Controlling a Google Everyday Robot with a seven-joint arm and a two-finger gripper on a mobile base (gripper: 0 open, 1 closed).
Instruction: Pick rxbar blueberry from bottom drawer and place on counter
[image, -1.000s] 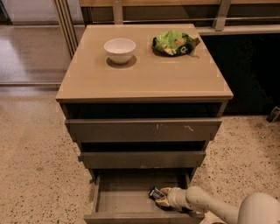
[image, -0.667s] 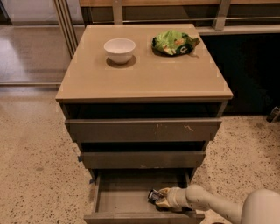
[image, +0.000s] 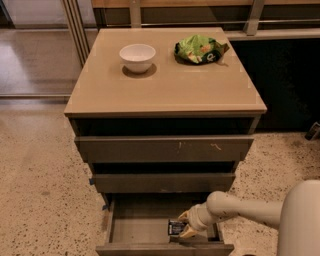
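Observation:
The bottom drawer (image: 135, 227) is pulled open, the lowest of three alike. The rxbar blueberry (image: 175, 227), a small dark bar with white markings, is inside the drawer near its front right. My gripper (image: 186, 224) reaches into the drawer from the right, with one finger on each side of the bar, and is shut on it. The bar is well above the drawer floor. The tan counter (image: 165, 85) is the cabinet's top.
A white bowl (image: 137, 57) and a green snack bag (image: 200, 49) stand on the counter's far part. The two upper drawers (image: 165, 148) stick out slightly. A speckled floor surrounds the cabinet. My white arm (image: 250, 210) comes in from the lower right.
The gripper and the bar have moved up. Nothing else has moved.

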